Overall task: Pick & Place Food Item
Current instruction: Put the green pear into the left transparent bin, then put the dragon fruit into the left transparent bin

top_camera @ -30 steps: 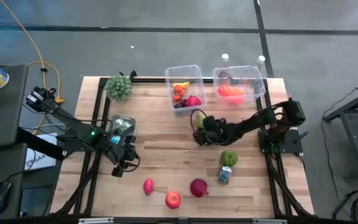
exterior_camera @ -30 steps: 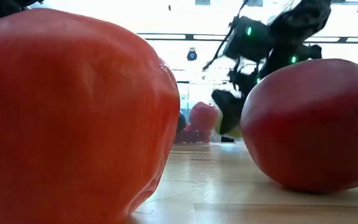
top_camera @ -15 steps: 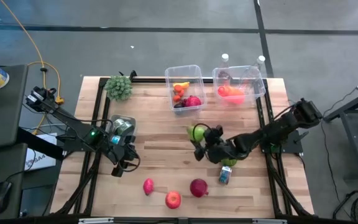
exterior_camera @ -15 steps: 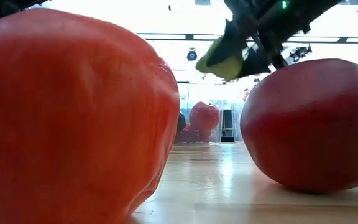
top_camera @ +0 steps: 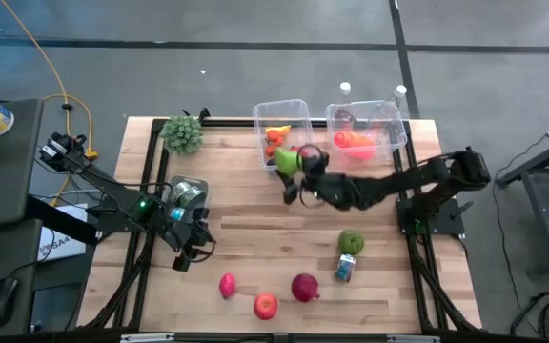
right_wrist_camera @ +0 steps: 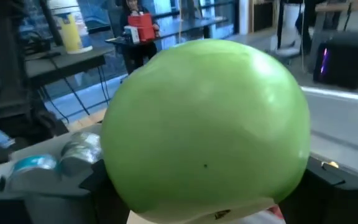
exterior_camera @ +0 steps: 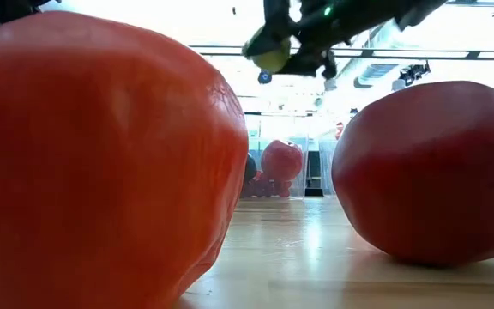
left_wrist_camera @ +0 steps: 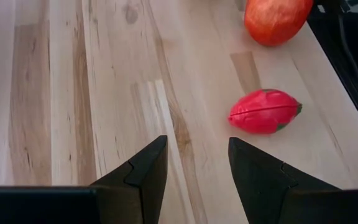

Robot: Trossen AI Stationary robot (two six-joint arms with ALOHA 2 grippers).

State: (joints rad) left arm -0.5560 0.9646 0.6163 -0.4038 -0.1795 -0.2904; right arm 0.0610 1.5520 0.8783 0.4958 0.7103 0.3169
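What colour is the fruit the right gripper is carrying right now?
Green: the pear in the right gripper shows best in the right wrist view.

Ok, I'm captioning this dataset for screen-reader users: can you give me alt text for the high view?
Seen from above, the right end effector holds a green pear beside a clear bin of fruit at the far side of a wooden table. The left end effector rests open near the table's left edge; a green apple, a small can and three red fruits lie near the front.

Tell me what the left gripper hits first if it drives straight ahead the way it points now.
Probably the bare wooden table: the left gripper is open and angled down at it. The pink fruit lies off to one side, likely missed.
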